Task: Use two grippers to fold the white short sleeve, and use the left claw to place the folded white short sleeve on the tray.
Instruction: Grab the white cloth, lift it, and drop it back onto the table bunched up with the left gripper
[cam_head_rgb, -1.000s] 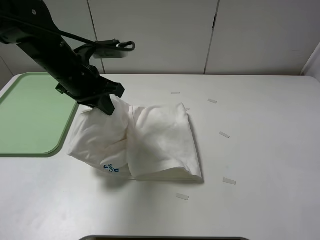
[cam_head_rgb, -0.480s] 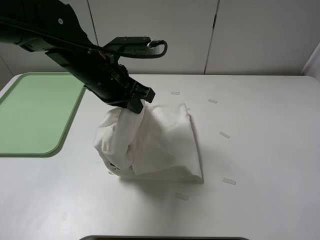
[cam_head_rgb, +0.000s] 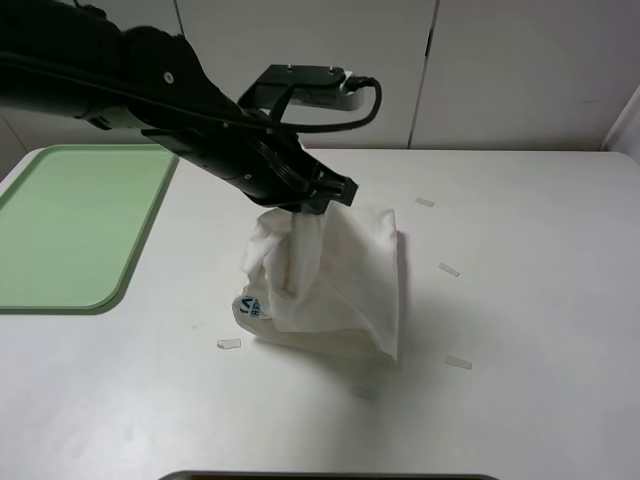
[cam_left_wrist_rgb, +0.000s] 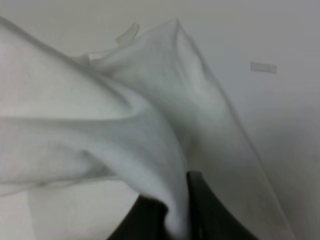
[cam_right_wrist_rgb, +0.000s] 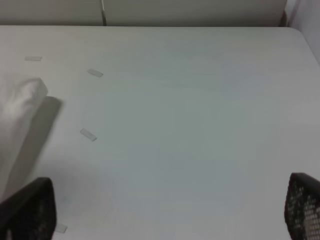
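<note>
Exterior high shows the left gripper (cam_head_rgb: 318, 203), clamped on the white short sleeve (cam_head_rgb: 340, 280), carried farther toward 3 o'clock than before, the tray (cam_head_rgb: 60, 230) well apart at 9 o'clock, and open table (cam_head_rgb: 530, 300) at 3 o'clock; the right gripper (cam_right_wrist_rgb: 165, 210), whose fingers are spread, shows only in the right wrist view.

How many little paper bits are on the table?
5 paper bits show from above: one behind the white short sleeve, two on its right, one faint in front, one by its blue logo. The shirt or left arm may hide more.
</note>
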